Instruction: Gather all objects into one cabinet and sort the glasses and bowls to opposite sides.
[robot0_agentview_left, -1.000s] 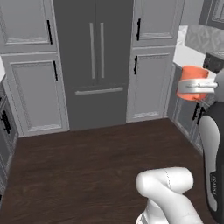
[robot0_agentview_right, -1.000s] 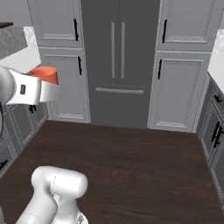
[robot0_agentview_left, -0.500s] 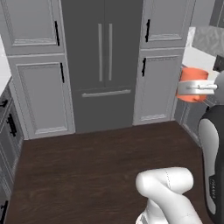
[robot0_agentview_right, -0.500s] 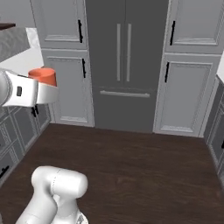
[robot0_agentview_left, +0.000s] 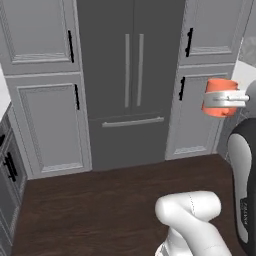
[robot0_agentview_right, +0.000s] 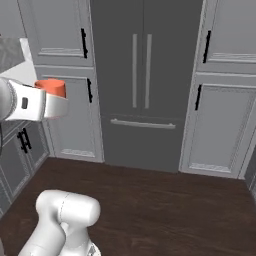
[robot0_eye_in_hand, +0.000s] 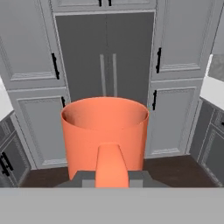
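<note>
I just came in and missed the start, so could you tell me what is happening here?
The robot arm is carrying the orange mug in its gripper, held upright in the air with its handle toward the hand. It faces the dark grey refrigerator and the grey panelled cabinets, above the dark wood floor.

Grey cabinets (robot0_agentview_left: 47, 125), dark wood floor (robot0_agentview_left: 100, 210)
</note>
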